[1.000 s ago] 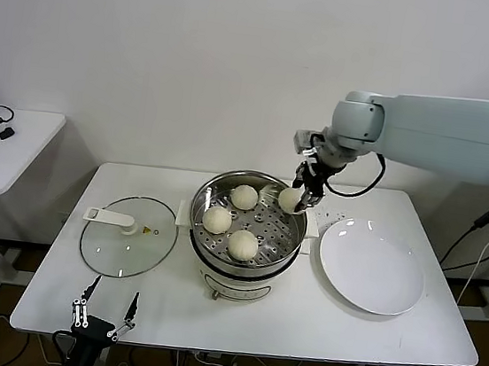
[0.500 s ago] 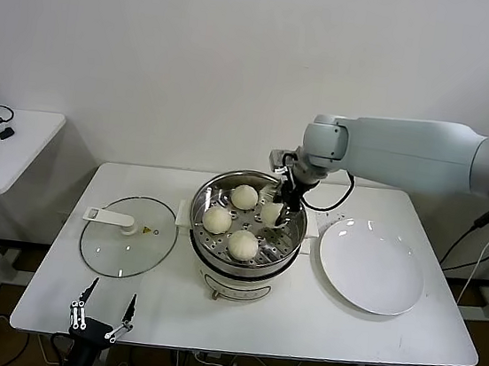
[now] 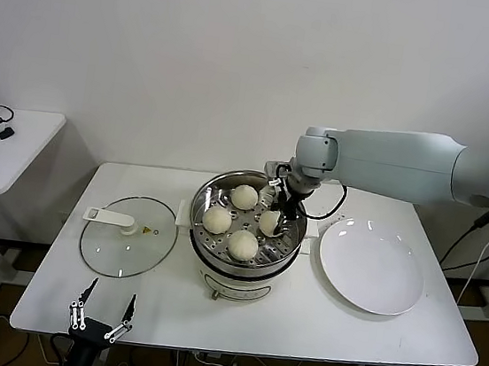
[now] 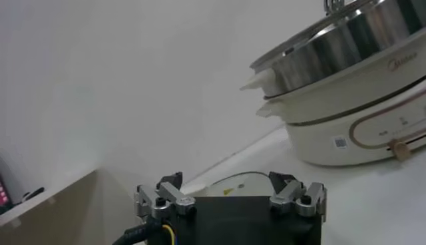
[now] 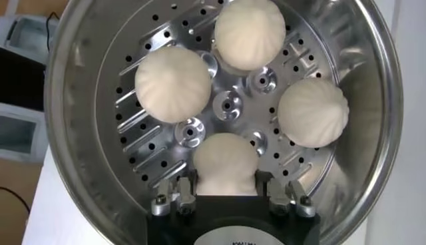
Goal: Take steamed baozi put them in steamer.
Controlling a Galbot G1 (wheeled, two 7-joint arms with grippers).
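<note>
The steamer (image 3: 203, 203) stands mid-table, lid off, with three baozi (image 3: 245, 196) (image 3: 217, 220) (image 3: 243, 244) on its perforated tray. My right gripper (image 3: 275, 214) reaches down inside the pot at its right side, opening around a fourth baozi (image 3: 269, 224) at or just above the tray. In the right wrist view the fingers (image 5: 187, 188) flank this baozi (image 5: 226, 160), with the other three (image 5: 173, 83) (image 5: 249, 32) (image 5: 313, 112) beyond it. My left gripper (image 3: 104, 310) is parked low at the table's front left, open and empty.
A round glass lid (image 3: 129, 236) with a white handle lies left of the steamer. A flat white plate (image 3: 371, 265) lies to its right. The steamer (image 4: 346, 73) also shows in the left wrist view. A white side table (image 3: 8, 145) stands at far left.
My right gripper has moved left from over the steamer's right rim and down into the pot, carrying the baozi. The left arm has not moved.
</note>
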